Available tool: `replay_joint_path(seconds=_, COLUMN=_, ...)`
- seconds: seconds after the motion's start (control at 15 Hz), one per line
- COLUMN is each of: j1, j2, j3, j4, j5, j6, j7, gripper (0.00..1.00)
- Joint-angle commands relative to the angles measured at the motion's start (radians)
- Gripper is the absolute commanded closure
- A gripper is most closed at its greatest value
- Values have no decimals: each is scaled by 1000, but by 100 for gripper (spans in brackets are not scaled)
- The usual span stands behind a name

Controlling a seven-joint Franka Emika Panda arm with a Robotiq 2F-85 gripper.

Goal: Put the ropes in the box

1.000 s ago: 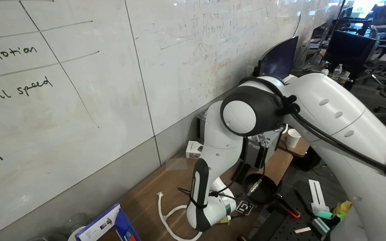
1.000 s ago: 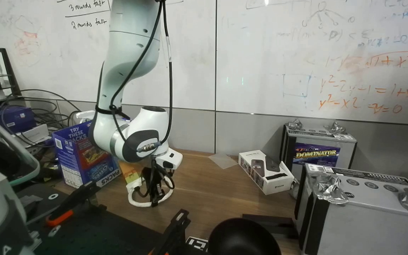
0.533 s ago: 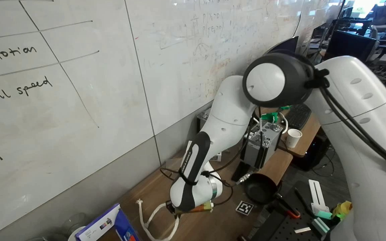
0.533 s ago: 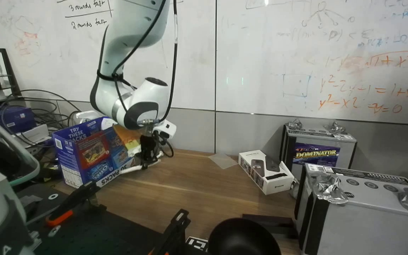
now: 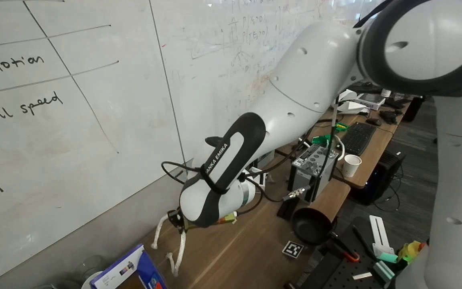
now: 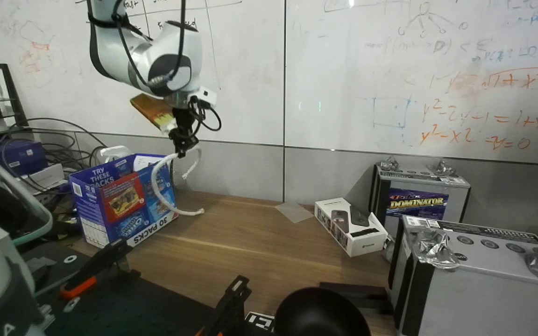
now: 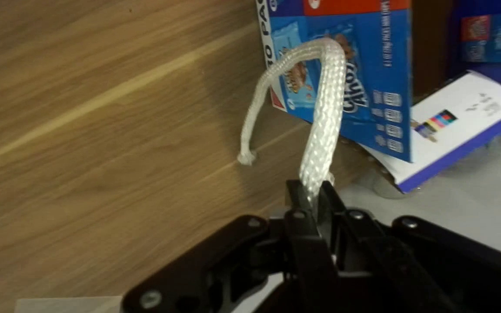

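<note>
As the claw (image 7: 312,189) grips — rope (image 7: 328,98) dangles.

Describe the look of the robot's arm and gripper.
The arm is white and rounded, with dark grey joint covers and EMIKA lettering. Black cables run along it. The gripper is black, with slim fingers and round metallic screw heads.

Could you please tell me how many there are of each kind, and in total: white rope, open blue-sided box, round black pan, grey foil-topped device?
White braided rope: 1
Open-topped blue printed cardboard box: 1
Round black pan: 1
Grey box-shaped devices with crumpled foil on top: 2
Total: 5
</note>
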Motion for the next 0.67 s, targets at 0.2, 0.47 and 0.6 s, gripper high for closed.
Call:
replay_joint_path(seconds=0.2, j1=213, j2=-378, j3=-123, j4=8, j5=27, j6=-261, j7=127, gripper=94)
replay_joint_path(seconds=0.47, j1=296, j2=-507, j3=-152, j4=81, j5=-86, j6=-415, j7=279, gripper=94)
replay_joint_path(seconds=0.6, j1=310, j2=-524, j3=-139, j4=124, j5=-137, j6=-467, j7=335, gripper=94)
